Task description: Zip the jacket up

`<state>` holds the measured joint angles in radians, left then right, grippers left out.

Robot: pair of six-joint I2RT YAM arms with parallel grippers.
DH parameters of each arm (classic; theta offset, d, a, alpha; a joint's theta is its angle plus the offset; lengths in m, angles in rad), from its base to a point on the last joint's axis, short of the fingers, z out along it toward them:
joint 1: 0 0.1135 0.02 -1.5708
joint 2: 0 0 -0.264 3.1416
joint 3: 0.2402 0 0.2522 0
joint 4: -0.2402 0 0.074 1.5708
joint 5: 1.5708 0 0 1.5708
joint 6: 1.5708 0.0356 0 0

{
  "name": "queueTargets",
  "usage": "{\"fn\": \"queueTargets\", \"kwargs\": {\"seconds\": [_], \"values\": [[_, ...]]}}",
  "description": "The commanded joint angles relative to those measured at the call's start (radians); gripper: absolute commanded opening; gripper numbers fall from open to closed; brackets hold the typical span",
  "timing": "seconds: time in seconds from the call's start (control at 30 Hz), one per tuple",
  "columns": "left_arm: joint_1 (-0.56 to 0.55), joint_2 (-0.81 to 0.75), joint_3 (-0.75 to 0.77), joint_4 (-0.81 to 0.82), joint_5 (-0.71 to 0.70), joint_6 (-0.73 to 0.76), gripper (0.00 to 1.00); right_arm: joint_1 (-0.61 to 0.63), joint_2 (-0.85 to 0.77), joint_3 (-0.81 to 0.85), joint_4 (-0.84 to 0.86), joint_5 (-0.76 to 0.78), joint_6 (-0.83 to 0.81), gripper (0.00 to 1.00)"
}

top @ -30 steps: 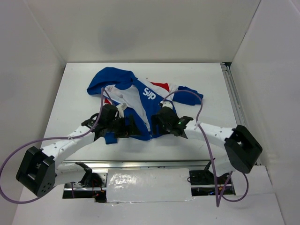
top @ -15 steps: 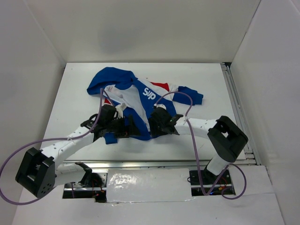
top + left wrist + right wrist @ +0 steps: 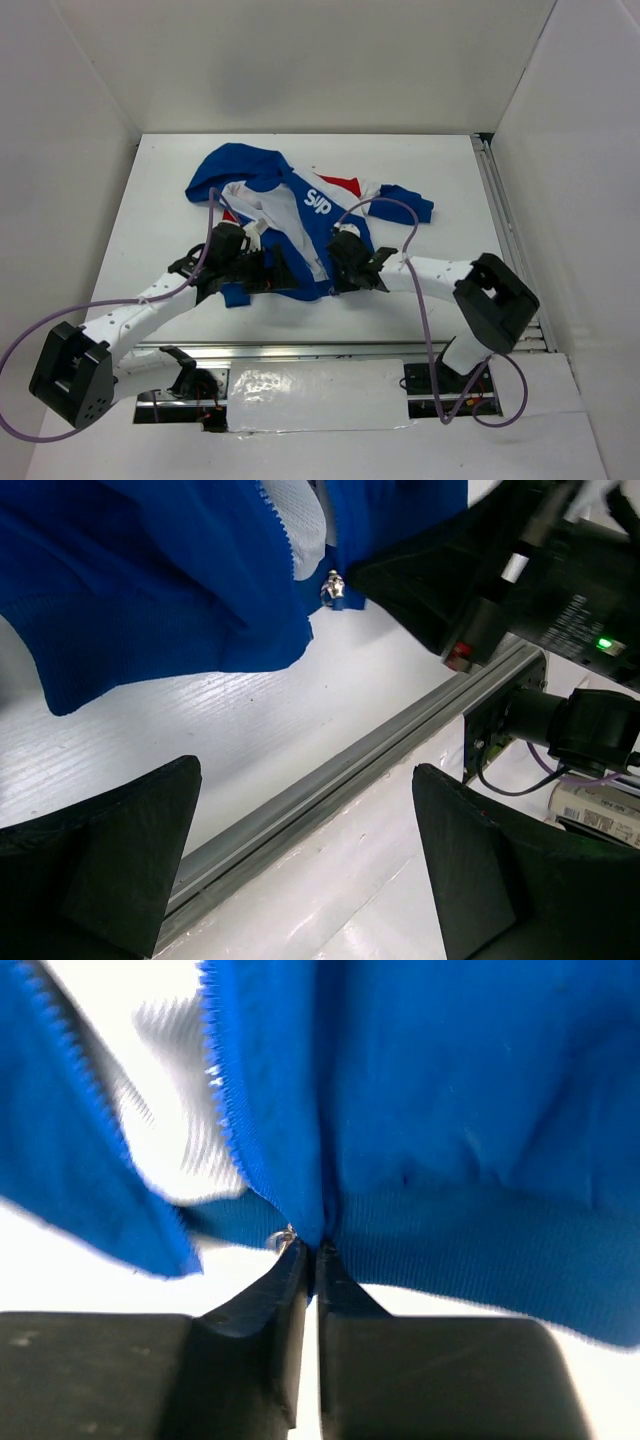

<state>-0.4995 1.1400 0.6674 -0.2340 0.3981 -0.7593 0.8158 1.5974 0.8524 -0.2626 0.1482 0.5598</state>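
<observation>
The royal-blue jacket (image 3: 300,205) lies open on the white table, hood at the far left, white lining showing. My right gripper (image 3: 338,272) is at its near hem. In the right wrist view the gripper (image 3: 312,1255) is shut on the blue hem (image 3: 450,1230), right beside the small metal zipper pull (image 3: 283,1238) and the toothed zip edge (image 3: 225,1110). My left gripper (image 3: 280,272) hovers just left of that spot. Its fingers (image 3: 100,860) stand wide apart with nothing between them, and its view shows the jacket (image 3: 150,590) and the pull (image 3: 332,586) ahead.
An aluminium rail (image 3: 330,780) runs along the table's near edge, just under the left gripper. The right arm's black body (image 3: 560,590) sits close on the right of the left wrist view. White walls enclose the table, with a second rail (image 3: 505,225) on the right side.
The right gripper has closed onto the jacket's hem by the zipper pull. The right arm drew in toward the hem, then its elbow shifted slightly. The left arm's base link shifted slightly; its gripper stayed open.
</observation>
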Motion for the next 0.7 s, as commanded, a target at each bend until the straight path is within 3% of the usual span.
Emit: {"fn": "queueTargets", "kwargs": {"seconds": [0.0, 0.03, 0.27, 0.67], "values": [[0.004, -0.019, -0.003, 0.016, 0.014, 0.020, 0.99, 0.011, -0.140, -0.042, 0.026, -0.009, 0.017, 0.07], [0.004, -0.016, -0.005, 0.022, 0.024, 0.023, 0.99, 0.010, -0.205, -0.073, 0.037, -0.030, 0.015, 0.00], [-0.033, 0.050, 0.014, 0.050, 0.051, 0.046, 0.99, -0.030, -0.378, -0.167, 0.126, -0.142, -0.003, 0.00], [-0.085, 0.217, 0.072, 0.013, -0.059, 0.005, 0.99, -0.056, -0.294, -0.219, 0.184, -0.217, -0.006, 0.00]]}}
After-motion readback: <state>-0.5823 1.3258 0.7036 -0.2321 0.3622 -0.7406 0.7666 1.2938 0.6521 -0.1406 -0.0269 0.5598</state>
